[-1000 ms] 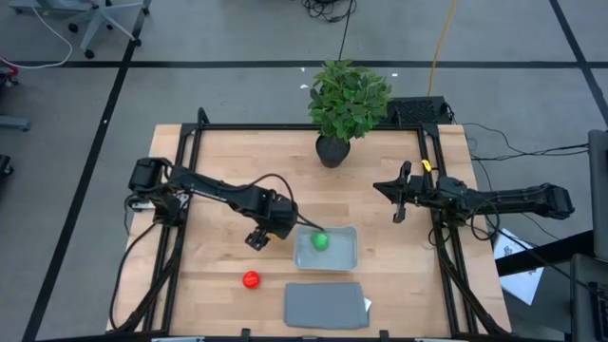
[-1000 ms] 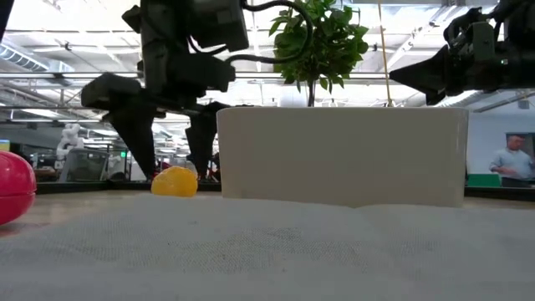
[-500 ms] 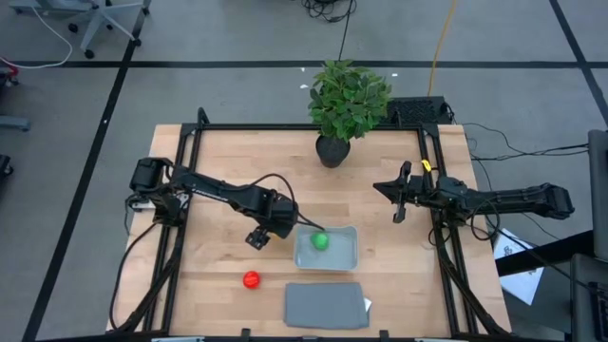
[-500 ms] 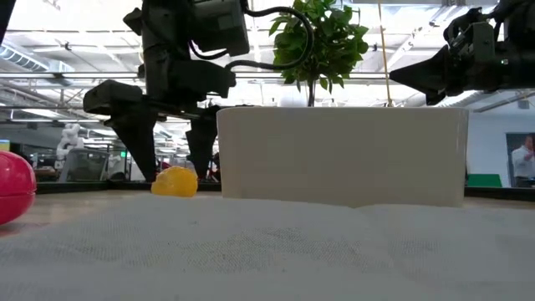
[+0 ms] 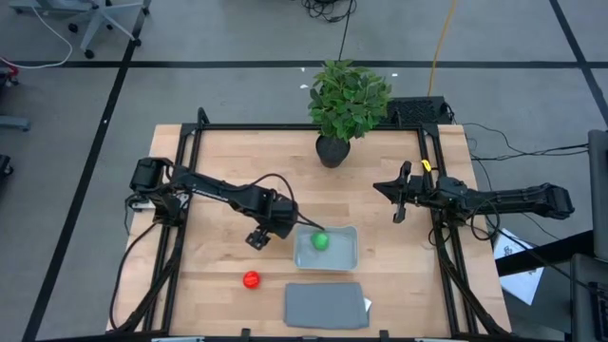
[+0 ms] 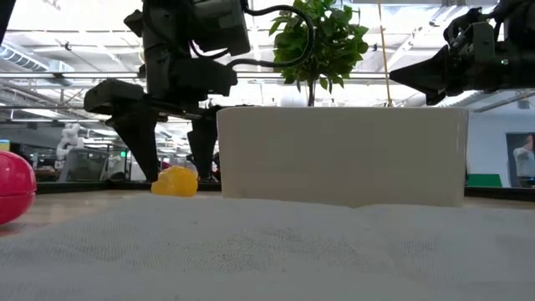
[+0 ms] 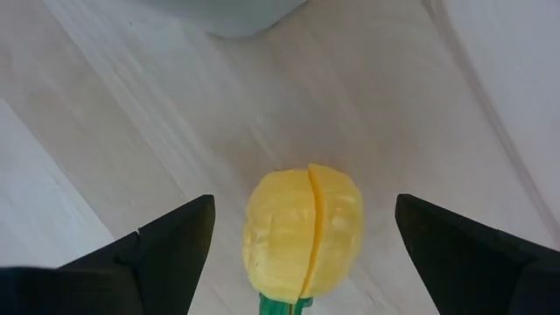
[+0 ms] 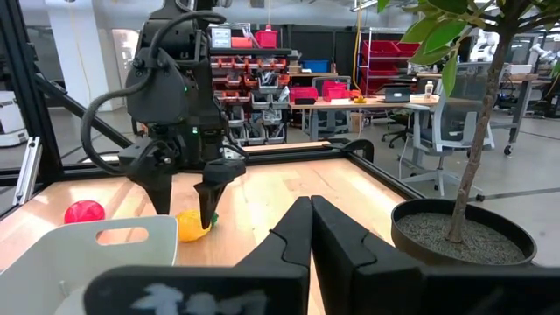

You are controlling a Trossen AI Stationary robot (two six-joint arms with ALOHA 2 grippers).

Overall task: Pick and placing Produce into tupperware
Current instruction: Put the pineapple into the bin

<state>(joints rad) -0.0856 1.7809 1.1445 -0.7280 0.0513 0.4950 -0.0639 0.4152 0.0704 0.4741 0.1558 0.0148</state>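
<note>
Green fruit (image 5: 321, 241) already lies inside the tupperware (image 5: 344, 256). Left claw (image 7: 297, 236), wide open, straddles the yellow fruit (image 7: 304, 231) beside it; red fruit (image 5: 251, 279) waits nearby. Right claw (image 8: 311, 229) is closed.

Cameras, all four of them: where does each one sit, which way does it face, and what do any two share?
High view: overhead, looking straight down on the wooden table; both dark arms show, and the open left gripper beside the translucent grey-blue tub.
Low view: table height, looking level across; the left gripper straddles the yellow toy fruit.
Left wrist view: looks down between its own open fingers at the yellow fruit.
Right wrist view: past its shut right gripper toward the left arm.
Shared: low and right wrist views show the round red toy fruit.
</note>
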